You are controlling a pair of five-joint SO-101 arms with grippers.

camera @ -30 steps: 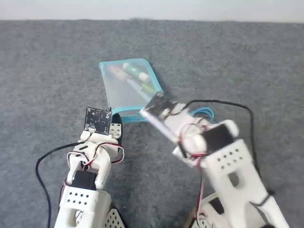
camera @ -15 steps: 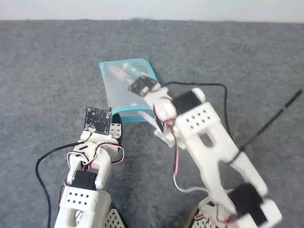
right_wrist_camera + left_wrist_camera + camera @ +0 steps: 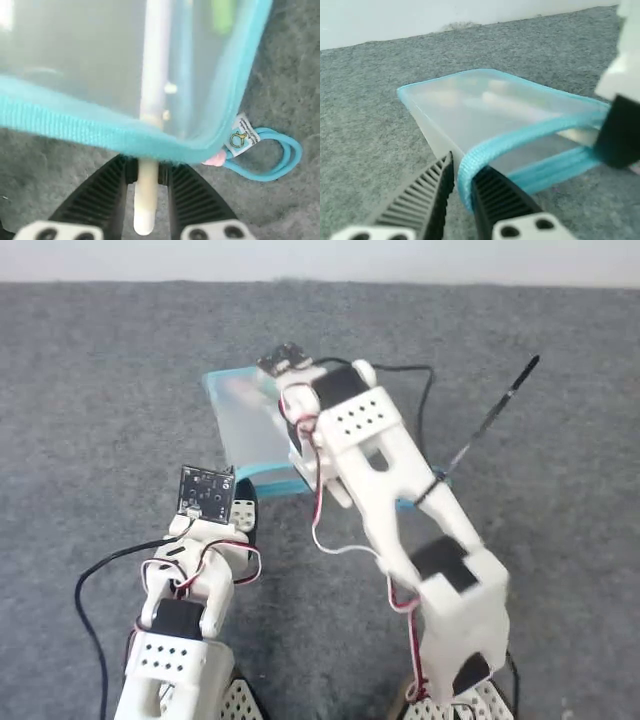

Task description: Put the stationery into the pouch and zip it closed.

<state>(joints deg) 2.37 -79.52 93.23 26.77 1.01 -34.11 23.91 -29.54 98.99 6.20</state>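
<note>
A grey, felt-like covering spreads over the desk (image 3: 100, 360), under and all around the left gripper (image 3: 464, 172). Beyond the gripper, at the desk's far edge, a pale plain wall (image 3: 420, 20) rises. The light is soft and even, the shadows faint

The bench (image 3: 90, 390) is being looked down on by the high camera, set above and behind both arms and facing the far wall (image 3: 320, 258). The pouch (image 3: 490, 115), shared by all three views, is being viewed low and close from the left wrist, past the left gripper (image 3: 462, 170). It is being viewed closer still from the right wrist, over the right gripper (image 3: 146, 167).
</note>
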